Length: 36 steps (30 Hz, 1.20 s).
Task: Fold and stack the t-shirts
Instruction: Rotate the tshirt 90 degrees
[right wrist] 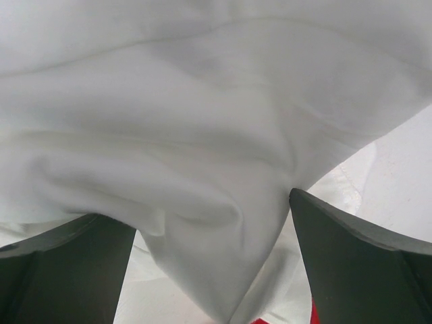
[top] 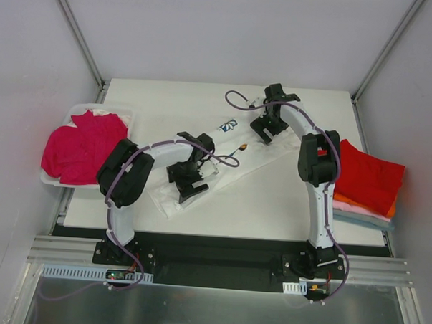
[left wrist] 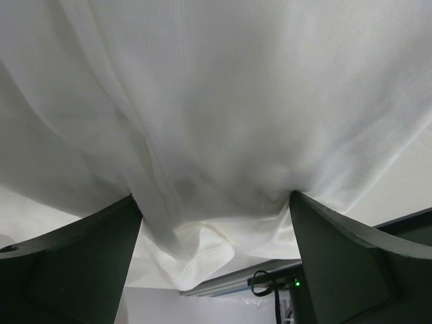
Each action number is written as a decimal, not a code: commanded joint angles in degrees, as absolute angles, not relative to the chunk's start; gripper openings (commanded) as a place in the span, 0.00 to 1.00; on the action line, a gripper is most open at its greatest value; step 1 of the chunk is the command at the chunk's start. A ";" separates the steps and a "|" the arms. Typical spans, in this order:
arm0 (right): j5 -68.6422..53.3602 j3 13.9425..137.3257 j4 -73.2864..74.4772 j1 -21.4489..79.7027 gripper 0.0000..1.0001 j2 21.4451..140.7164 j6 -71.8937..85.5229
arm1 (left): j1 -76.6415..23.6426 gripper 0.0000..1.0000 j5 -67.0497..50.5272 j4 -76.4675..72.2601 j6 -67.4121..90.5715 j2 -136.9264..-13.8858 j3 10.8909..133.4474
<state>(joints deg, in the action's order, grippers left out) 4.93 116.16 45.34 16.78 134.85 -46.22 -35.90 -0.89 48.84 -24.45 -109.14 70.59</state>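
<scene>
The blue-and-white print on the white t-shirt (top: pixel 241 167) is too small for me to make out. That shirt lies diagonally across the middle of the table (top: pixel 293 201).

My left gripper (top: pixel 188 181) is on its near-left end and my right gripper (top: pixel 264 130) on its far-right end. Both have fingers spread wide, with loose cloth bunched between them.

A white tray (top: pixel 54 178) at the left edge holds a crumpled magenta t-shirt (top: pixel 84 149). At the right edge, a red t-shirt (top: pixel 369 176) tops a folded stack (top: pixel 371 215).
</scene>
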 commanded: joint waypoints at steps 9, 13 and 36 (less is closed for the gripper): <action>6.06 129.37 48.00 16.17 0.97 142.99 -51.50 | -39.37 0.92 -12.13 54.05 -24.17 -119.26 80.94; 5.19 132.62 47.02 16.26 0.97 145.28 -53.52 | -42.71 0.92 -13.53 56.60 -24.34 -123.65 88.30; -1.93 134.21 41.57 19.42 0.96 146.07 -58.09 | -54.31 0.93 -20.83 66.27 -24.26 -134.56 108.29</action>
<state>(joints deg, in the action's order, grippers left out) 3.64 132.64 41.67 17.61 144.77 -57.43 -52.49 -16.49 67.64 -23.14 -132.42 109.14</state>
